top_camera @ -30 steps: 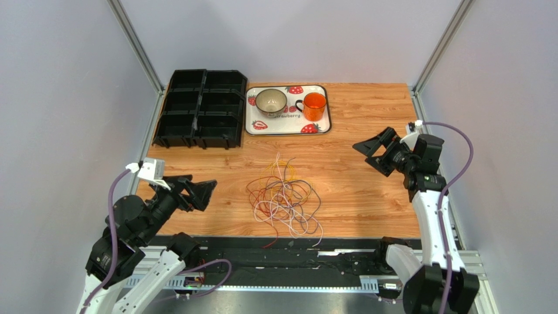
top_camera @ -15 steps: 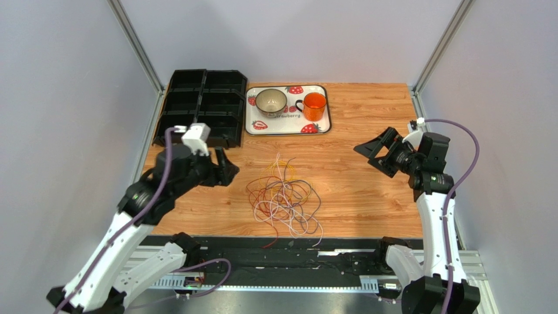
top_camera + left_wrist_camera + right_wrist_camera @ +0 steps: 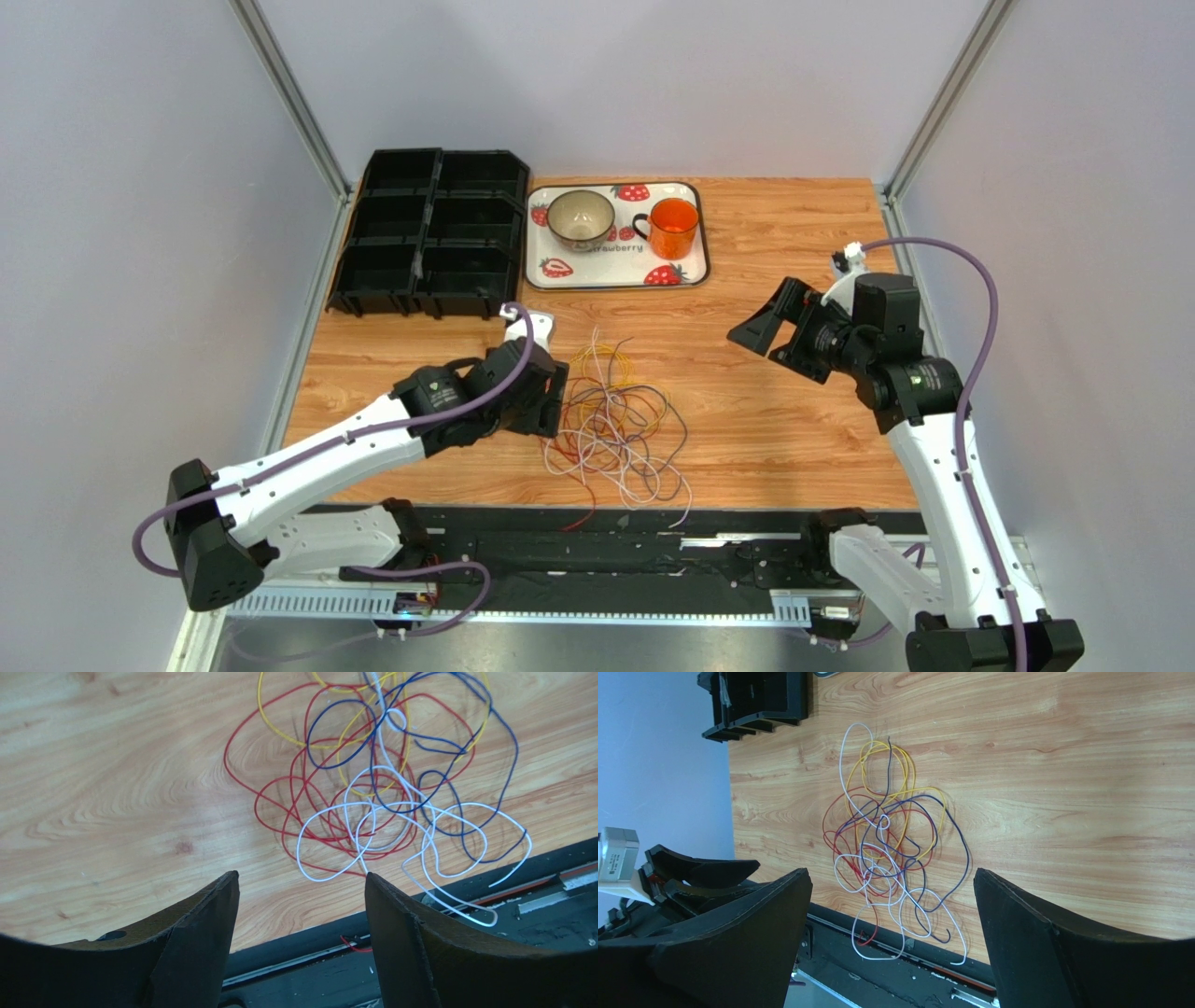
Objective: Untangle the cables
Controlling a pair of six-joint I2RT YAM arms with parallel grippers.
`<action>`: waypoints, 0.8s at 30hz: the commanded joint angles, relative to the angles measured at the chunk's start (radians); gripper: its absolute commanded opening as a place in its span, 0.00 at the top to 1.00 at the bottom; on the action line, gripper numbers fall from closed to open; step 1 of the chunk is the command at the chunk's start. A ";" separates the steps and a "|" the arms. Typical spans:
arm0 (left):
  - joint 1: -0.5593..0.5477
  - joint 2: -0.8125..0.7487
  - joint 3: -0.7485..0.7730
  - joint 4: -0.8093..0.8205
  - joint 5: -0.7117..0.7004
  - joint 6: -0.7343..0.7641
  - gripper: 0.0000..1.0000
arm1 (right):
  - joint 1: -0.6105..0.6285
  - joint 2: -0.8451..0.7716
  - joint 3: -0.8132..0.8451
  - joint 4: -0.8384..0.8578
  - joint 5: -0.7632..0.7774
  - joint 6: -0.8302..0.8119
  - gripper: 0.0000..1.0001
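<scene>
Black rail [image 3: 730,553]: runs along the near edge of the table [image 3: 786,420], where my two bases are bolted; a white loop and a short red end of the cables [image 3: 613,420] hang over onto it.
Left claw [image 3: 300,882]: my fingers are spread wide with nothing pinched between them; it sits at the left fringe of the tangle, pointing toward it (whether it touches a strand, I cannot tell).
Cables: one loose knot of thin strands lying on the wood at the near middle of the table; white, red, yellow and dark blue loops cross one another, yellow toward the far side, white toward the rail.
Right claw [image 3: 892,875]: my fingers are likewise wide apart and grip nothing; it hangs above the right part of the table, well apart from the tangle and facing it.
Tray [image 3: 539,238]: white with a strawberry print, at the far edge; a pale bowl [image 3: 579,216] and an orange mug [image 3: 675,224] stand on it, bowl to the left.
Bins [image 3: 428,231]: black, divided into compartments, just left of the tray.
</scene>
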 commanded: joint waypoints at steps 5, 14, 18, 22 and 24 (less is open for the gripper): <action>-0.007 -0.130 -0.214 0.202 -0.091 -0.134 0.31 | 0.087 -0.015 -0.006 -0.058 0.072 -0.002 0.11; 0.087 0.019 -0.260 0.325 -0.061 -0.051 0.48 | 0.218 -0.027 -0.095 0.005 0.127 0.067 0.12; 0.105 0.066 -0.275 0.356 -0.050 -0.042 0.48 | 0.310 0.007 -0.097 0.026 0.169 0.088 0.12; 0.139 0.103 -0.295 0.425 0.003 -0.017 0.49 | 0.377 0.047 -0.091 0.052 0.217 0.102 0.12; 0.147 0.132 -0.294 0.438 0.010 -0.012 0.50 | 0.406 0.070 -0.083 0.063 0.229 0.108 0.12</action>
